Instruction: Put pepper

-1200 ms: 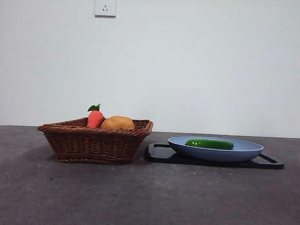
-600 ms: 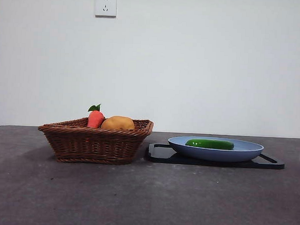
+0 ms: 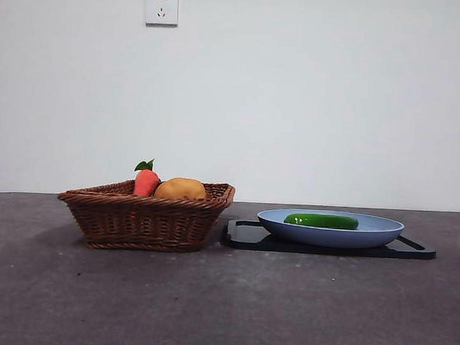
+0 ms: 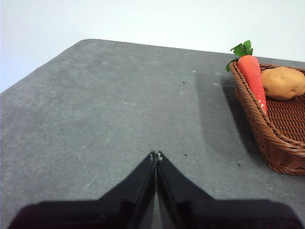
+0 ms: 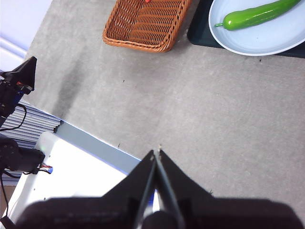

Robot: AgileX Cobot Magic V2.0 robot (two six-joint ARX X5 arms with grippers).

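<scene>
The glossy green pepper (image 3: pixel 321 220) lies on its side in the blue plate (image 3: pixel 380 232), also seen from above as the pepper (image 5: pixel 255 15) on the plate (image 5: pixel 267 42). My left gripper (image 4: pixel 156 155) is shut with nothing in it, hovering over bare table beside the basket. High over the table's near edge my right gripper (image 5: pixel 157 151) is shut and empty too, far from the plate. Neither arm shows in the front view.
A brown wicker basket (image 3: pixel 148 218) stands left of the plate and holds a red-orange carrot (image 3: pixel 145 181) and a tan potato (image 3: pixel 180 189). The plate rests on a black tray (image 3: pixel 246 236). The other arm's black tip (image 5: pixel 23 75) shows beyond the table edge.
</scene>
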